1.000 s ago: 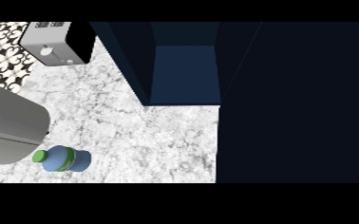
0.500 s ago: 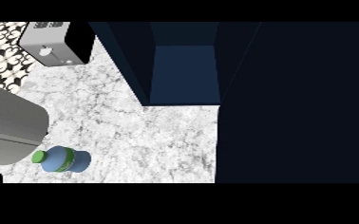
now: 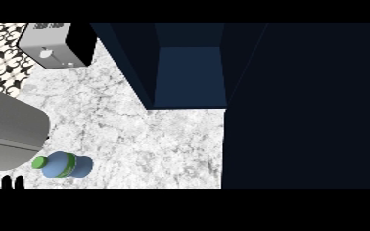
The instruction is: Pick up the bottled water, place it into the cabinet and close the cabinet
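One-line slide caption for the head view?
Bottled water stands on the marble counter beside the left hand; open cabinet waits.

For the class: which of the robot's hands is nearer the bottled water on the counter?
Left. Its black fingertips show at the lower left edge, just left of and below the bottled water. The right hand is out of view, so its distance cannot be judged.

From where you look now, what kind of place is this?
Most likely a kitchen. There is a marble counter, a dark blue cabinet standing open on it, and a toaster near a patterned wall. A bottled water stands at the counter's near edge.
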Controlling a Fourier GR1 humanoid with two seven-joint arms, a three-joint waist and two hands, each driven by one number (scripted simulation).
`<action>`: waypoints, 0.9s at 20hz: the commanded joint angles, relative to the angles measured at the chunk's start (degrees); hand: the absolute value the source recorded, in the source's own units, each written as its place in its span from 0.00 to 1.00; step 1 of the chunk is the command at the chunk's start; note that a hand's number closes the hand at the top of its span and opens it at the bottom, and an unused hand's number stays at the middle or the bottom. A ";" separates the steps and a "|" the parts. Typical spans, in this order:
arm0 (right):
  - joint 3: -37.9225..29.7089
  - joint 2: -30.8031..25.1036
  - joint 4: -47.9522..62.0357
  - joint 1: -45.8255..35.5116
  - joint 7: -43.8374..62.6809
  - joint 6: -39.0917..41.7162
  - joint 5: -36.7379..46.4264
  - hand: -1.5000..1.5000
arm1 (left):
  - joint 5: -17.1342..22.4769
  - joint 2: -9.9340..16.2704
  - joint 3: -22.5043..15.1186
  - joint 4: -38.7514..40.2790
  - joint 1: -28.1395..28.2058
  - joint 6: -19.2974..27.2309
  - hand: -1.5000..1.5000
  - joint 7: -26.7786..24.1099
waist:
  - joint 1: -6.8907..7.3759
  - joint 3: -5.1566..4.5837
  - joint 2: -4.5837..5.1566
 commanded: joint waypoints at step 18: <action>-2.85 0.40 -9.78 13.68 -6.15 4.75 -3.43 0.00 | 9.05 1.08 16.22 43.04 -21.54 -13.53 0.00 -18.72 | -0.62 -0.04 0.20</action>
